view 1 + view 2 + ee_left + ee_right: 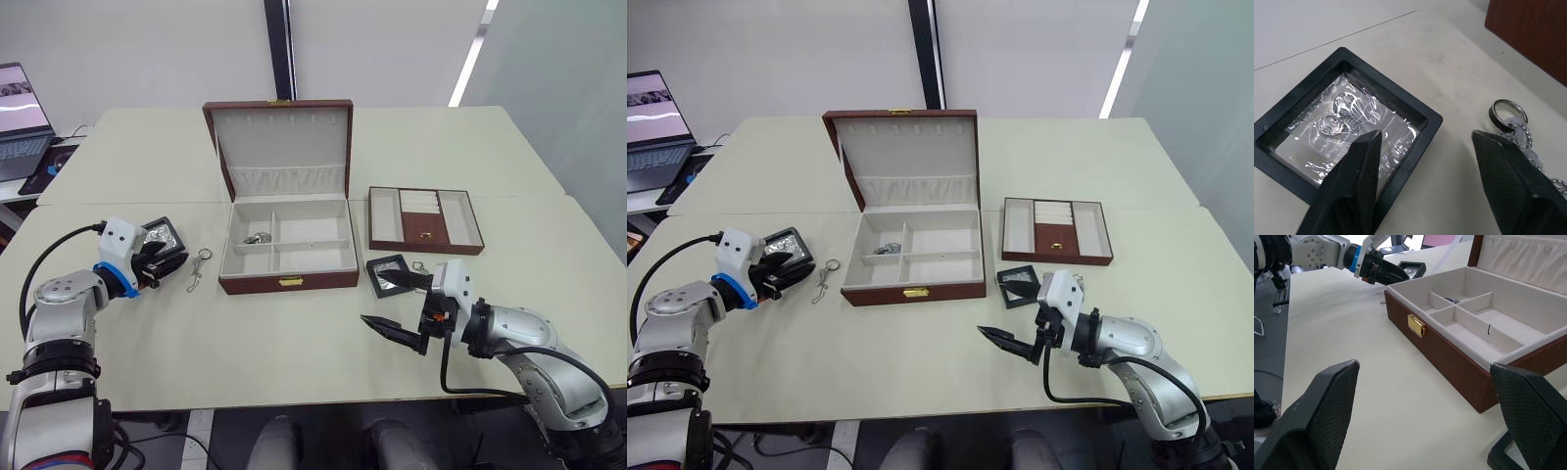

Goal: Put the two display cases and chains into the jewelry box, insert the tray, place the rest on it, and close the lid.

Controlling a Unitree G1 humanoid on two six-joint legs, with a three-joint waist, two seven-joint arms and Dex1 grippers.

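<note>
Stood early in the task: jewelry box [287, 245] open on the table [294, 343] with its lid [280, 147] raised, one small silvery piece already in a back-left compartment, nothing else loaded. Left gripper [157, 260] spread wide over one display case [1342, 127], not yet closed on it; a chain [200, 268] lay just beside, long axis running roughly front to back, ring end away from the robot. Right gripper [397, 333] hung open and empty near the second display case [391, 273]. Tray [424, 219] sat right of the box, long axis left to right, still to be inserted. Lid closing last.
</note>
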